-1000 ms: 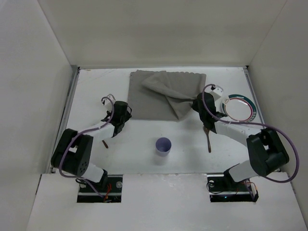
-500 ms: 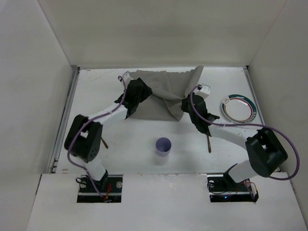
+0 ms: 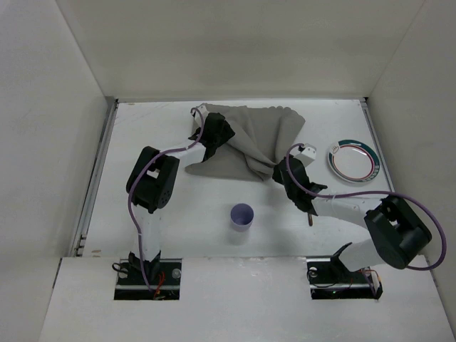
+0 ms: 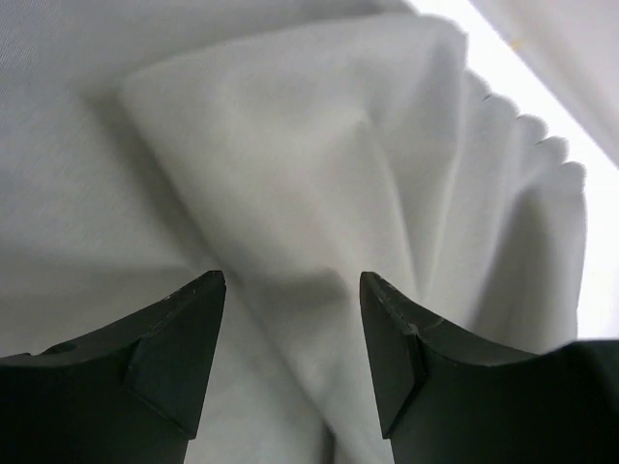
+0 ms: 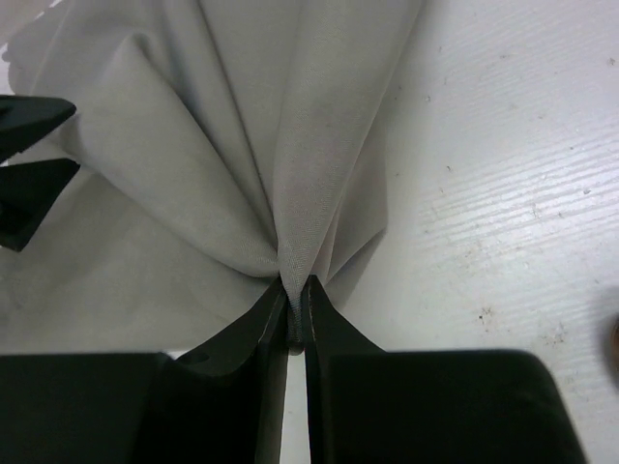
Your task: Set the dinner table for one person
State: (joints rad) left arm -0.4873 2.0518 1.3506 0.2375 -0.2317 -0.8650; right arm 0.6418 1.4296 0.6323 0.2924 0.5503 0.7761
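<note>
**Grey cloth mat (image 3: 246, 139): second grip pending**

Arrived: left tool (image 4: 290, 290), jaws apart, over a fold near the mat's middle. Clamped on a bunched fold: right tool (image 5: 296, 295). Mat crumpled at the far middle of the white tabletop (image 3: 135, 128); spreading unfinished.

White arms (image 3: 340, 207), black joints (image 3: 395, 231) (purple cables (image 3: 356, 192) trailing).

The right pincer (image 5: 297, 292) pinches a gathered fold of grey cloth (image 5: 222, 145) on the dinner table (image 5: 503, 193).
</note>
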